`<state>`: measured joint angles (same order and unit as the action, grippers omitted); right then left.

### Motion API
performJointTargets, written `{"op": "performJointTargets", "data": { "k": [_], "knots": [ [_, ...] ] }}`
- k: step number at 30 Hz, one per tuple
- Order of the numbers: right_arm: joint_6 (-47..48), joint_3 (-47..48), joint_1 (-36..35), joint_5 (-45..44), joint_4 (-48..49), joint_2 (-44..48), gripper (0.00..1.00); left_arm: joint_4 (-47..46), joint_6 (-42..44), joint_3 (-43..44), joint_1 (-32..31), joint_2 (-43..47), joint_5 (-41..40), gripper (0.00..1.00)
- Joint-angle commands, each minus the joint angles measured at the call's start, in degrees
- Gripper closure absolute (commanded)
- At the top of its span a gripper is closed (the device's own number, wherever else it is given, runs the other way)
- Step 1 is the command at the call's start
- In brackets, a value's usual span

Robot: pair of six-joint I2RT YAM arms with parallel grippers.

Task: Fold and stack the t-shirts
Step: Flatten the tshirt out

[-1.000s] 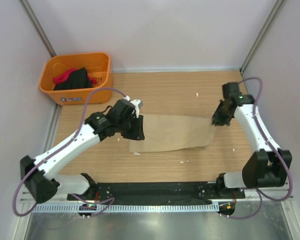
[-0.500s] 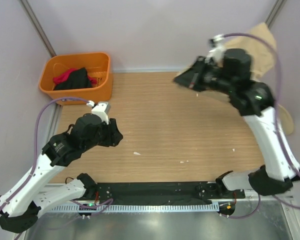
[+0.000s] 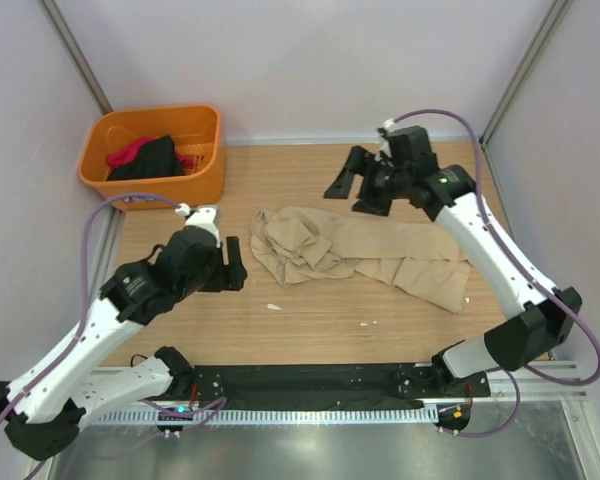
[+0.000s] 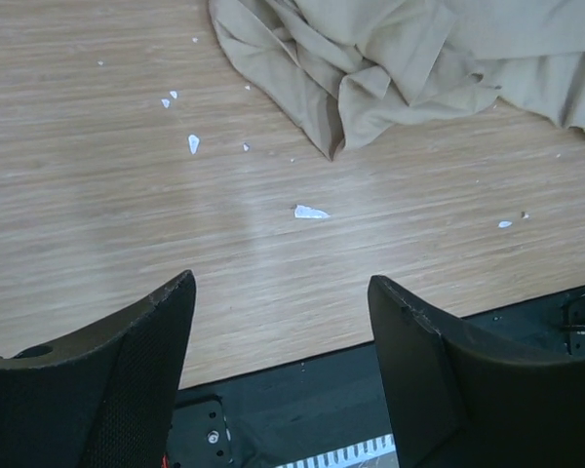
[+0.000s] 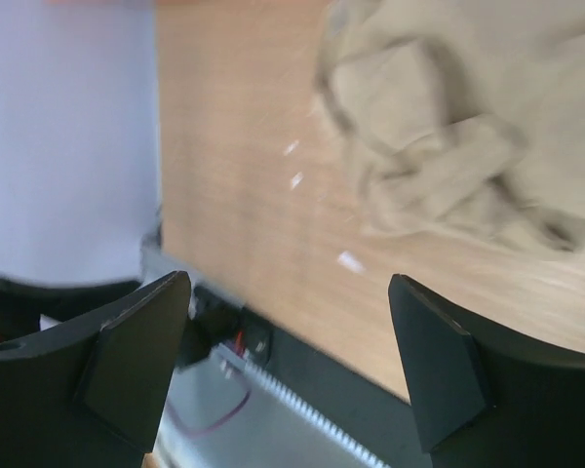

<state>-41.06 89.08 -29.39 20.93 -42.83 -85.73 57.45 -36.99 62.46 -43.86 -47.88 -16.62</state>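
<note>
A tan t-shirt [image 3: 360, 252] lies crumpled in a long heap across the middle of the wooden table, its bunched end toward the left. It also shows in the left wrist view as the tan t-shirt [image 4: 370, 68] and, blurred, in the right wrist view as the tan t-shirt [image 5: 448, 127]. My left gripper [image 3: 236, 264] hovers just left of the heap, open and empty, apart from the cloth. My right gripper [image 3: 352, 192] hangs above the table behind the shirt, open with nothing in it. A black t-shirt [image 3: 156, 158] and a red t-shirt [image 3: 127, 152] sit in the basket.
The orange plastic basket [image 3: 156, 112] stands at the back left corner against the wall. Small white scraps [image 4: 310, 212] dot the wood in front of the shirt. A black rail [image 3: 300, 382] runs along the near table edge. Walls close in left, back and right.
The tan shirt was stretched flat between both grippers, then swung high at the back right; it now lies dropped and crumpled on the table. Both grippers have opened and let go.
</note>
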Motion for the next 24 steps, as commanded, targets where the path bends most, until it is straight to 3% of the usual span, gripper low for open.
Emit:
{"op": "performJointTargets", "data": {
  "k": [1,6,7,11,17,20,24],
  "knots": [
    [5.5,-3.0,5.5,-14.0,-8.8,4.3,0.13,-5.8,1.6,-1.0,0.2,-7.6,3.3,0.27],
    [10.1,-10.0,10.5,-26.0,-9.8,3.7,0.24,-12.7,5.5,2.7,0.3,-25.0,10.6,0.24],
    [10.6,-10.8,10.9,-27.0,-11.0,3.3,0.25,-12.8,6.4,5.6,0.3,-32.0,11.4,0.24],
    [12.8,-18.5,14.6,-28.0,-11.1,4.3,0.28,-15.2,7.7,11.4,0.5,-46.3,14.2,0.25],
    [13.6,-27.1,21.9,-26.6,-11.1,6.4,0.28,-19.9,8.3,13.0,2.4,-55.4,15.9,0.33],
    [11.3,-32.4,27.3,-23.1,-10.4,8.3,0.26,-20.5,7.7,12.8,3.0,-57.0,16.4,0.33],
    [10.6,-36.2,28.6,-21.6,-10.3,8.8,0.24,-22.2,6.4,11.0,2.9,-58.8,18.9,0.30]
  ]
}}
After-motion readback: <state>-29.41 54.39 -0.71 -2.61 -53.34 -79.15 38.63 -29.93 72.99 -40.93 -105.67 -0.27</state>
